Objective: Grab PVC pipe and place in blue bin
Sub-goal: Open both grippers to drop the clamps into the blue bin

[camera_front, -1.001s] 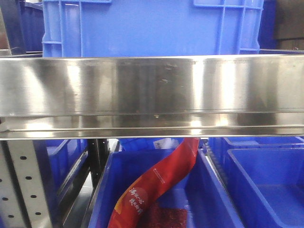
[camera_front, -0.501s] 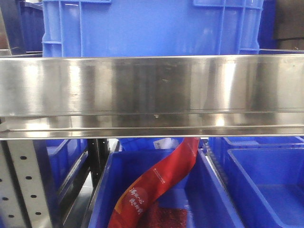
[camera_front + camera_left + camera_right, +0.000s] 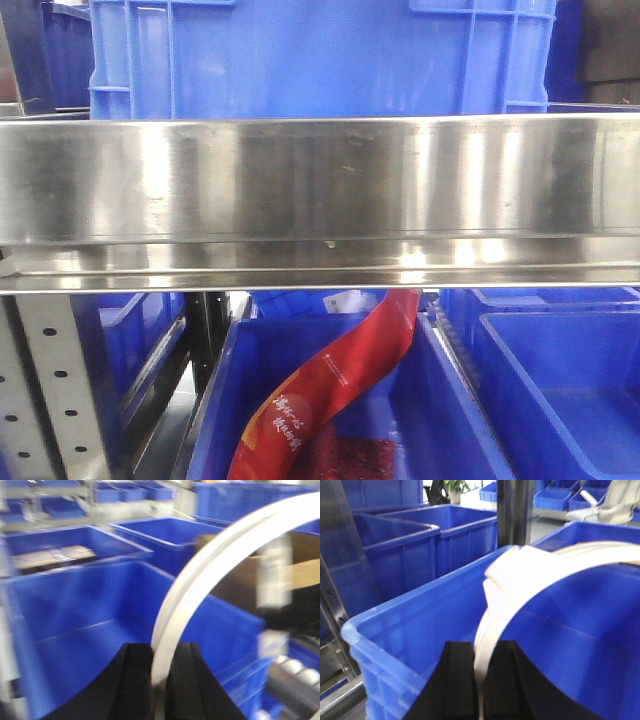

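In the left wrist view, a white curved PVC pipe (image 3: 210,565) arcs up and to the right from my left gripper (image 3: 160,652), whose black jaws are shut on it. It hangs over the inside of a blue bin (image 3: 75,605). In the right wrist view, a white PVC pipe (image 3: 560,562) bends up and off to the right from my right gripper (image 3: 481,650), which is also shut on it. It sits just inside the rim of a blue bin (image 3: 420,592). Neither gripper nor the pipe shows in the front view.
A steel shelf beam (image 3: 320,190) fills the front view, with a blue crate (image 3: 320,55) on top. Below it, a red bag (image 3: 330,390) lies in a lower blue bin (image 3: 450,400). A cardboard box (image 3: 300,570) and a steel post (image 3: 512,510) stand close by.
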{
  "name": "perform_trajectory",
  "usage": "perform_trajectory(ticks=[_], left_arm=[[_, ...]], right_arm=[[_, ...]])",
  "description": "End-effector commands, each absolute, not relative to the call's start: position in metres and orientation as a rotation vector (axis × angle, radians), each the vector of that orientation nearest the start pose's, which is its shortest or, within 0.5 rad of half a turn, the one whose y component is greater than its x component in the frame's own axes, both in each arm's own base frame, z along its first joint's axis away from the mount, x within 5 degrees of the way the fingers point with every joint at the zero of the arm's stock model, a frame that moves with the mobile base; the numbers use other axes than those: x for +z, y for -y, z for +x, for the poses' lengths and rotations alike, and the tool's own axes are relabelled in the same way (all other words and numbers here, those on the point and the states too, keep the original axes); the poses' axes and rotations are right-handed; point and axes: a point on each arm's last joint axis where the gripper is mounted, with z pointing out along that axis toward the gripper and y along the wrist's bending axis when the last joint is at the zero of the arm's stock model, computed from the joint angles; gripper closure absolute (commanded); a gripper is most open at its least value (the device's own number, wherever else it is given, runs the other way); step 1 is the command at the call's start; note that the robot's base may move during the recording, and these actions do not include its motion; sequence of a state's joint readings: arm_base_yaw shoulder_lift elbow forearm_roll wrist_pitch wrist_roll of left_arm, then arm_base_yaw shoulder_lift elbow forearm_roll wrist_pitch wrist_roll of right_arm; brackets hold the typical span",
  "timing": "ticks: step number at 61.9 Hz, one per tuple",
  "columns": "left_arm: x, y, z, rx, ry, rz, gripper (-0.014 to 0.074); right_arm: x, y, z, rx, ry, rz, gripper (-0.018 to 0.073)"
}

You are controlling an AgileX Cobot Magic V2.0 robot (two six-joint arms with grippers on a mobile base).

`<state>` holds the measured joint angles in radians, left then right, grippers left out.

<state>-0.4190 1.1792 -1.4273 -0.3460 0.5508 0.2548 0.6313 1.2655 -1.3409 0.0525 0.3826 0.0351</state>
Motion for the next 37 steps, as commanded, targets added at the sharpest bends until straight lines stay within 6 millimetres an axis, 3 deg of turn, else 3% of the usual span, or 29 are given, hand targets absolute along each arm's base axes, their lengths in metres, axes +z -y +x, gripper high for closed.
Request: perform_trajectory(ticks=[1, 23, 37], left_arm=[[0.495, 0.128, 0.235, -0.564, -1.722, 0.403, 0.0707], [0.489, 0.163, 0.316, -0.608, -1.907, 0.267, 0.0707], [0.45, 0.182, 0.355, -0.594, -2.022, 0.265, 0.0707]], right_arm=[[0.449, -0.176, 0.236, 0.528, -1.771, -0.516, 0.0728], [0.452, -0.203, 0.27, 0.538, -1.836, -0.527, 0.0728], [0.436, -0.216, 0.288, 0.525, -1.889, -0.542, 0.0728]])
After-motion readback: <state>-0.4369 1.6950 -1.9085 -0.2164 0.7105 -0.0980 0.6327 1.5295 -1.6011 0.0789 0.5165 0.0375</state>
